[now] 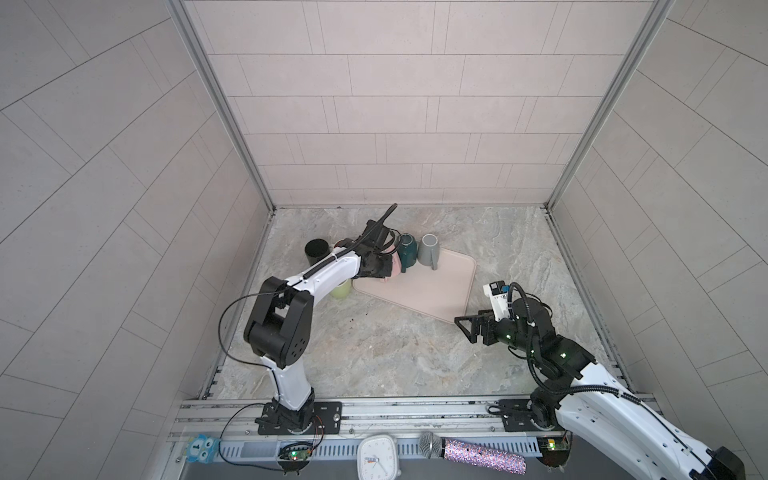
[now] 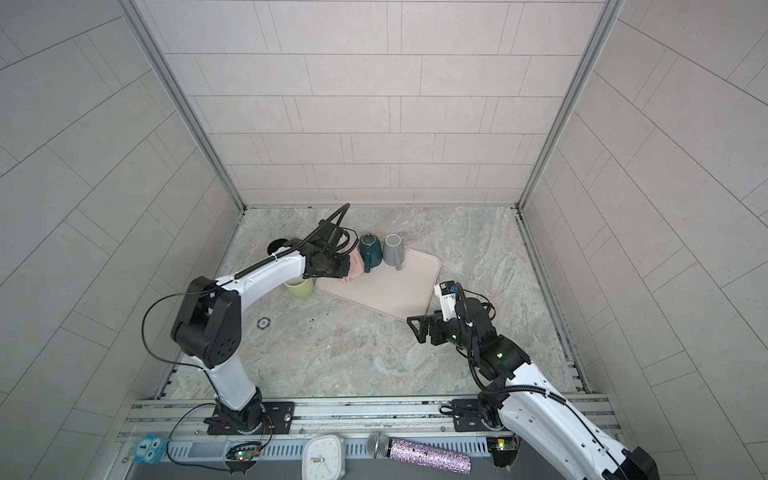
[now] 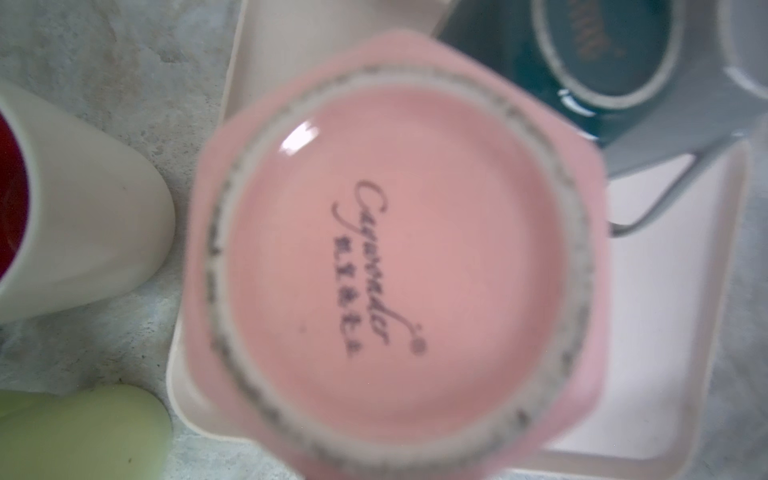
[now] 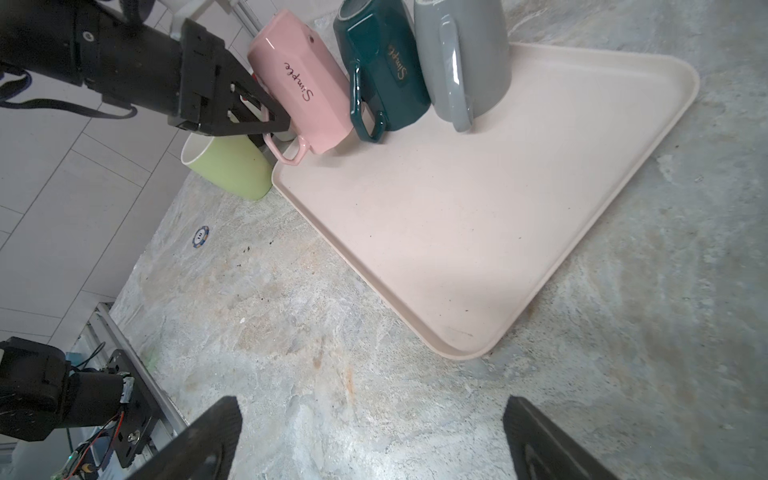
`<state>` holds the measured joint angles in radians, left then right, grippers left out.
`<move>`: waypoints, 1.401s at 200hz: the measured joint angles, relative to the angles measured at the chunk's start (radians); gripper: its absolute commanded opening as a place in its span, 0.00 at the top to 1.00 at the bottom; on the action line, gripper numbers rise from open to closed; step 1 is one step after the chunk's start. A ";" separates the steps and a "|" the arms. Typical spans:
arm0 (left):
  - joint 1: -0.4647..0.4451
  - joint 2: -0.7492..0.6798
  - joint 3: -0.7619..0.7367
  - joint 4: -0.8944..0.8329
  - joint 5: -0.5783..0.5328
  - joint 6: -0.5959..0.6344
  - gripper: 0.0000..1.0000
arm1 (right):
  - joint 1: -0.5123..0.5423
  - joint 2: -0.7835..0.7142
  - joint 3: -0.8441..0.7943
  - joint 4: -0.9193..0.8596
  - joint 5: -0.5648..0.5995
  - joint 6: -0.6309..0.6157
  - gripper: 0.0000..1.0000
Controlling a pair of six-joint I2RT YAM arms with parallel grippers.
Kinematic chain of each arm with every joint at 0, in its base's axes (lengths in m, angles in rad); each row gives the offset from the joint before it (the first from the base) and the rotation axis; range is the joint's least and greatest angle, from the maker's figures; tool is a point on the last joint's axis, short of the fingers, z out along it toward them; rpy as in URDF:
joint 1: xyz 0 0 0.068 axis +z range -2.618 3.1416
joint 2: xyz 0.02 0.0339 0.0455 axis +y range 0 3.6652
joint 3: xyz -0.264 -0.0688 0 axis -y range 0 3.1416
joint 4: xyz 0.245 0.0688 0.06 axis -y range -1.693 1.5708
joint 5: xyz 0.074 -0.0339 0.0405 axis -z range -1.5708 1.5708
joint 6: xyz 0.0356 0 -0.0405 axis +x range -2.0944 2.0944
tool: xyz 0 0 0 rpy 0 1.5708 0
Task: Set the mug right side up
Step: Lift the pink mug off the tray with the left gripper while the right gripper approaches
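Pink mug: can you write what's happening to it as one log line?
pink mug: upside down at tray corner | left gripper: shut on its handle | right gripper: open, empty

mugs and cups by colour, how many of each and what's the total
pink mug: 1
dark green mug: 1
grey mug: 1
light green mug: 1
black cup: 1
white cup, red inside: 1
total: 6

Clock [image 1: 379, 456], glittery microphone [image 1: 473, 453], poker chip [image 2: 264, 322]
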<state>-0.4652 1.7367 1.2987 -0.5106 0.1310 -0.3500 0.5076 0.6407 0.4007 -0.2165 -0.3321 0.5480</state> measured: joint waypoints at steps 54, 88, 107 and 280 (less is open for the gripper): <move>-0.013 -0.162 -0.081 0.091 0.135 -0.025 1.00 | 0.000 0.022 -0.011 0.144 -0.055 0.054 0.01; -0.044 -0.210 -0.084 0.150 0.197 -0.063 1.00 | 0.000 0.090 -0.022 0.306 -0.109 0.125 0.06; -0.055 -0.243 -0.107 0.220 0.238 -0.102 1.00 | 0.000 0.153 -0.022 0.409 -0.143 0.166 0.19; -0.105 -0.422 -0.309 0.669 0.390 -0.340 1.00 | -0.037 0.644 0.180 1.131 -0.352 0.442 0.51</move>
<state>-0.5697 1.3144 0.9901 0.1589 0.5209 -0.6895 0.4702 1.2846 0.5812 0.9146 -0.6842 0.9901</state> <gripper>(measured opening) 0.153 0.495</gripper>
